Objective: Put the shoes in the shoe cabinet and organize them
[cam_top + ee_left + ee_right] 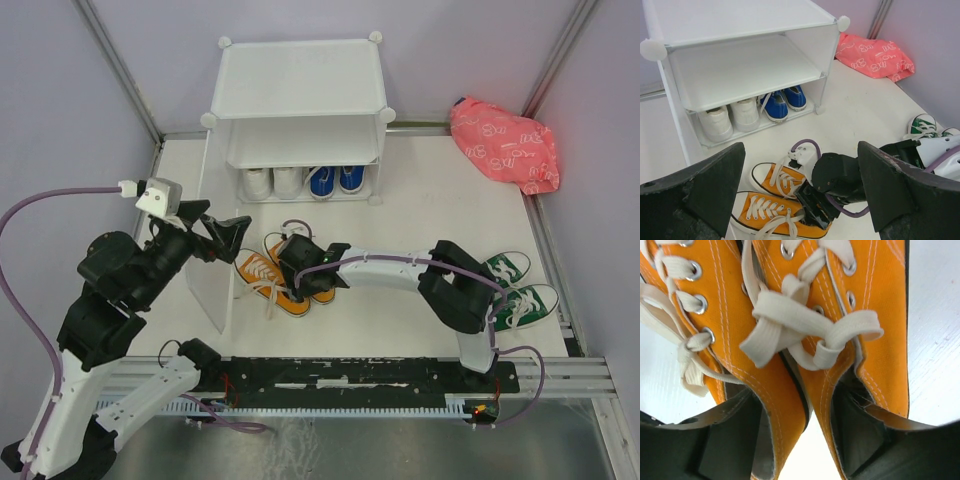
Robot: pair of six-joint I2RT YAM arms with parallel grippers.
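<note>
Two orange shoes (268, 282) lie side by side on the table in front of the shoe cabinet (300, 80). My right gripper (300, 262) is down at their heels. In the right wrist view its fingers (725, 440) stand apart, one inside each orange shoe (735, 315), with the two inner walls between them and a gap of table showing. My left gripper (225, 235) hovers open to the left, over the cabinet's open front panel (215, 290), with nothing between its fingers (700, 195). White shoes (272, 182) and blue shoes (335, 180) stand in the bottom compartment. Green shoes (520, 290) lie at the right.
A pink patterned bag (505, 145) lies at the back right corner. The cabinet's middle shelf (745, 70) holds nothing. The open front panel stands on edge between my left arm and the orange shoes. Metal frame rails border the table.
</note>
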